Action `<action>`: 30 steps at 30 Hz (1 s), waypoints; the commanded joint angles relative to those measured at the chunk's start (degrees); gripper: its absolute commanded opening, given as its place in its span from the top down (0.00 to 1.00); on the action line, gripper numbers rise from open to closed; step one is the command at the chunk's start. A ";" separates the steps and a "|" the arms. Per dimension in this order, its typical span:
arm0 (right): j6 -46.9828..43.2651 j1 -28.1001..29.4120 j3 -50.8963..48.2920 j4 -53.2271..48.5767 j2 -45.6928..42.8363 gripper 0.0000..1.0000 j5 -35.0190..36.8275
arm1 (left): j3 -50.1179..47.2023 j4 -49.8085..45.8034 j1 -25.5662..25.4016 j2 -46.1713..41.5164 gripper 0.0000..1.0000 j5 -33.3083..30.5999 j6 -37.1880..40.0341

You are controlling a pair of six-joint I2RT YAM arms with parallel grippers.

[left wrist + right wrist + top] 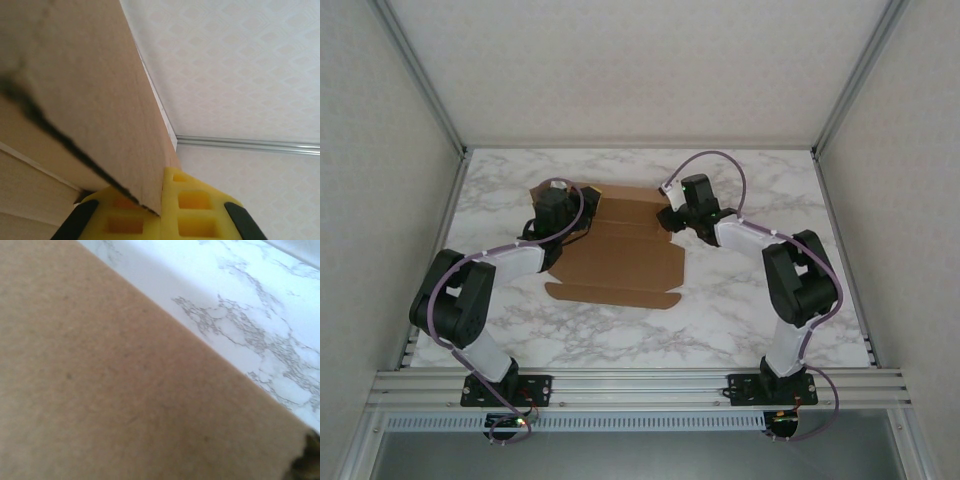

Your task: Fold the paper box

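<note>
- The left gripper (161, 202) is pinching a panel of the brown cardboard paper box (620, 255). In the left wrist view the cut edge of the panel goes down between the two yellow gridded pads (195, 212).
- Behind this panel, toward 2 o'clock, there is a white patterned wall (240, 65) and an aluminium rail (250, 144).
- In the top view the left gripper is at the 11 o'clock side of the box, and the right gripper (675, 218) is at its 2 o'clock corner.
- I cannot tell if the fingers of the right gripper are spread or pressed together. In the right wrist view the cardboard is very close and blurred.
- The box lies mostly opened out on the white marble-pattern table (740, 300), a little toward 12 o'clock from the centre. Its long flap with small tabs is at the 6 o'clock edge.
</note>
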 commanded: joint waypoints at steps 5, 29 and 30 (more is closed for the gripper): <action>5.77 1.77 2.23 -2.24 3.72 0.60 14.18 | 2.50 -6.73 -1.95 -0.77 1.00 1.09 -3.27; 23.17 4.83 15.01 -14.87 14.02 0.88 36.82 | 6.89 -16.93 -7.34 -0.86 1.00 -4.91 -8.61; 24.10 4.83 15.79 -16.01 14.30 0.88 36.92 | 6.98 -16.93 -7.44 -0.89 1.00 -4.93 -8.65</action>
